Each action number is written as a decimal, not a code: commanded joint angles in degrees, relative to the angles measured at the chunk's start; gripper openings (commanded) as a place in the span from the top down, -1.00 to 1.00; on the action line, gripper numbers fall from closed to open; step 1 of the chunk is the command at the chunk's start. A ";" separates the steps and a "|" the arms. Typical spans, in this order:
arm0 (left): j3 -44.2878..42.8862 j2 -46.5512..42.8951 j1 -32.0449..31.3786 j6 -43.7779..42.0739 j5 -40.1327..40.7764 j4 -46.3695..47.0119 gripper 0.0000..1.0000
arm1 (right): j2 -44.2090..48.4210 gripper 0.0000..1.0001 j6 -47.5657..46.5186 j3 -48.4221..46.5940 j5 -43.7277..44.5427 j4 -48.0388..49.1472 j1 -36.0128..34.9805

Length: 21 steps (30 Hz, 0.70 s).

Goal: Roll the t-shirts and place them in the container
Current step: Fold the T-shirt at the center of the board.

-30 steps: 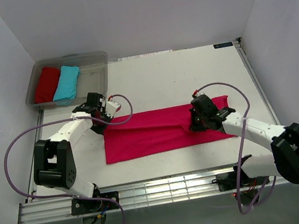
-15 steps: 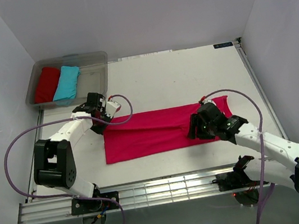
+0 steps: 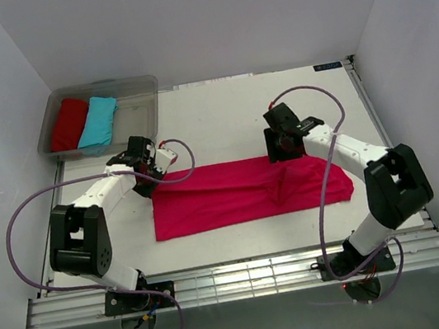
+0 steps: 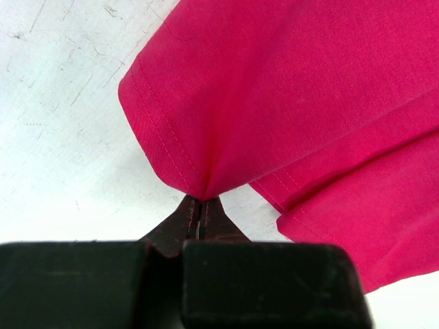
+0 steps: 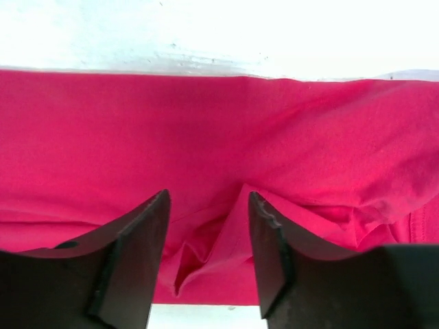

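A bright magenta t-shirt (image 3: pixel 224 193) lies folded into a long strip across the table, with a raised crease near its middle right (image 5: pixel 206 253). My left gripper (image 3: pixel 151 174) is shut on the strip's far left corner (image 4: pixel 201 200), and the cloth (image 4: pixel 295 103) fans out from its tips. My right gripper (image 3: pixel 280 153) hovers over the strip's far edge, right of centre. It is open (image 5: pixel 208 199), with only loose cloth (image 5: pixel 206 123) below and nothing between its fingers. Two other t-shirts, a red one (image 3: pixel 69 123) and a turquoise one (image 3: pixel 97 121), lie rolled in a bin.
The clear plastic bin (image 3: pixel 141 89) stands at the far left corner of the white table (image 3: pixel 229 121). Walls close in on the left, back and right. Purple cables loop from both arms, and the metal rail (image 3: pixel 238 278) runs along the near edge.
My right gripper has opened, let go of the magenta t-shirt and swung from its near right part to its far edge. The shirt's right end now lies more rumpled. The left gripper has not moved.
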State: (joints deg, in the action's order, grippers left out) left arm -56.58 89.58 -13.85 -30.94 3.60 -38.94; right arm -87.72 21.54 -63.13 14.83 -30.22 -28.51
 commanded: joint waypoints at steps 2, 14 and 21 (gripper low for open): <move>0.50 -1.43 -0.13 0.44 -0.69 0.35 1.00 | -3.42 -0.04 -3.96 -2.61 1.60 -3.45 0.03; 0.15 -0.90 -0.13 0.53 -1.13 0.79 1.00 | 0.70 0.15 -2.38 12.50 -5.60 6.21 5.66; 0.33 -0.99 -0.13 0.62 -0.87 0.88 1.00 | 4.74 0.83 -0.45 15.05 -2.88 5.70 6.19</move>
State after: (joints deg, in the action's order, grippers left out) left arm -56.58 89.58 -13.85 -30.61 3.40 -38.54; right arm -86.61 19.38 -49.19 10.44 -25.34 -22.48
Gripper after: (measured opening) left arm 0.014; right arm 0.151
